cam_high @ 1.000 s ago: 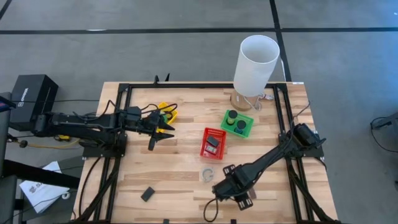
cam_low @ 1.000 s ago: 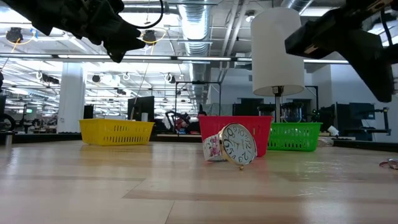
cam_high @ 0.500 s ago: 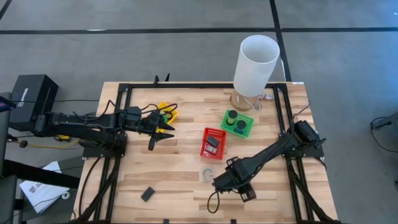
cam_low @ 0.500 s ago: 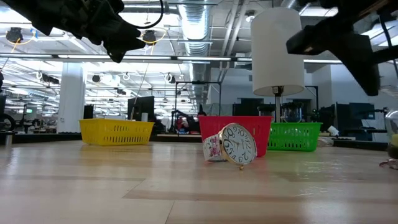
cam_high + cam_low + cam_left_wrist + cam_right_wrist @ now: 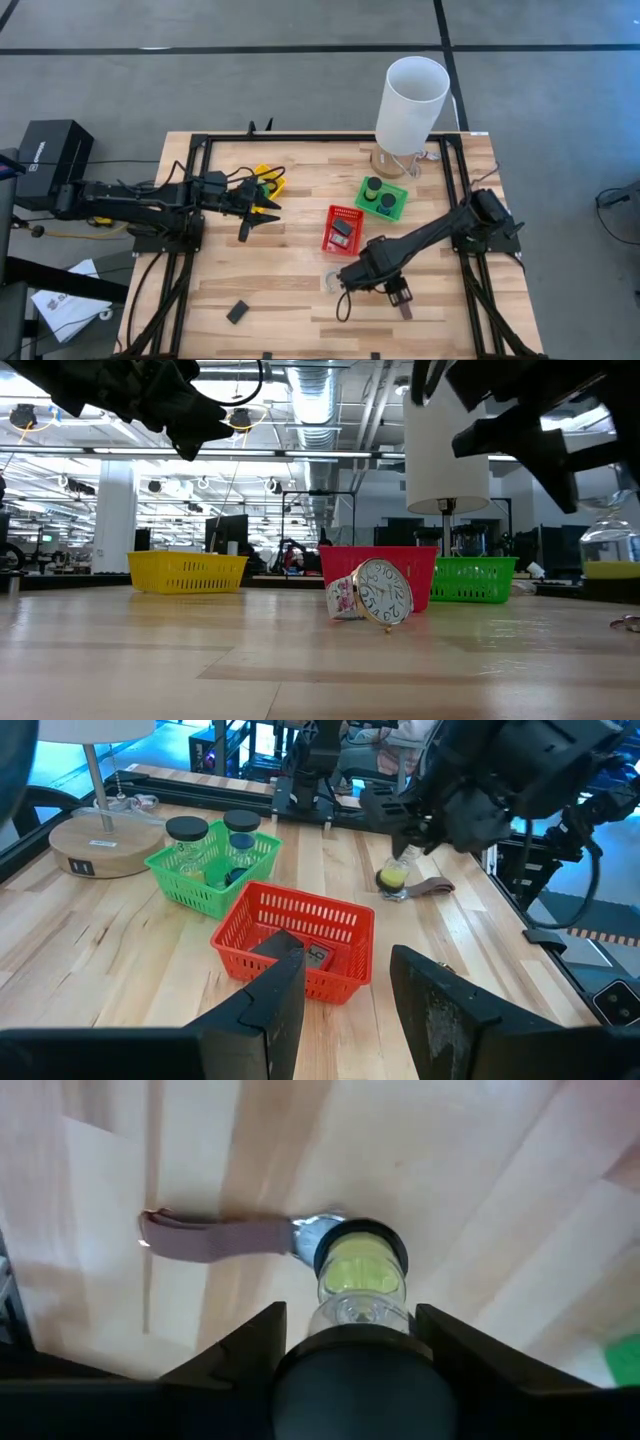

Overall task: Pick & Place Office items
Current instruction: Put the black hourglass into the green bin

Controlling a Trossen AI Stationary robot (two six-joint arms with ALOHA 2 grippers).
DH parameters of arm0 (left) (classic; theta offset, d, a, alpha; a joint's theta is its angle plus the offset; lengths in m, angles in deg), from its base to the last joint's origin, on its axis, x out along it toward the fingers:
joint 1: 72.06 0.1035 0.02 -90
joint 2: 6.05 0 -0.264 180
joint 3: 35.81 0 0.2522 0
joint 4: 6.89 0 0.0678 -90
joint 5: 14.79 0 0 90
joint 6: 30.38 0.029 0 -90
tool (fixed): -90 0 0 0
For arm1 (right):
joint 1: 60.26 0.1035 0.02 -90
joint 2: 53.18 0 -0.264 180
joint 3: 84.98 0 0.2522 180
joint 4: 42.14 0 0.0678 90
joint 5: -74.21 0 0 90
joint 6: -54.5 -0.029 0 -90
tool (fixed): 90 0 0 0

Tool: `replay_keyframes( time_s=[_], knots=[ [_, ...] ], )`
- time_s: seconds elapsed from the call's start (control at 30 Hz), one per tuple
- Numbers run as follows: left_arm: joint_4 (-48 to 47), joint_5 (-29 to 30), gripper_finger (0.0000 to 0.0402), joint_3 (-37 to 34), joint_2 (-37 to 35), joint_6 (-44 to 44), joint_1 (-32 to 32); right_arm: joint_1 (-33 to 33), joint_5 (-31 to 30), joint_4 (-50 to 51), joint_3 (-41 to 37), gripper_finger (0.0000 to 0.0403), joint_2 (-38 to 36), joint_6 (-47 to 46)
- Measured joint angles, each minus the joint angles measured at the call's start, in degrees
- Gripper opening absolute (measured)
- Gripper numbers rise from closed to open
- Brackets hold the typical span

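Pale plank worktop in black frame, open hall behind. Left gripper parked apart over yellow basket, empty. Black rectangle loose near front edge. Watch on edge by red basket. Right gripper clamped on clear jar above watch; could topple watch if lowered.

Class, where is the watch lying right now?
In the high view the watch lies on the table's front-centre, just in front of the red basket, with the right gripper directly beside it.
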Motion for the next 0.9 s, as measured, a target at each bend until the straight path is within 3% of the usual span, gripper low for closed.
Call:
replay_keyframes(
  time_s=[0.4,0.9],
  knots=[
    [0.0,0.0,0.0143,0.0,0.0,0.0,0.0,-5.0,-4.6,8.5,0.0,0.0204,-1.4,4.1],
    [0.0,0.0,0.0143,0.0,0.0,0.0,0.0,-15.3,-12.7,9.4,-0.1,0.0198,-15.0,3.6]
  ],
)
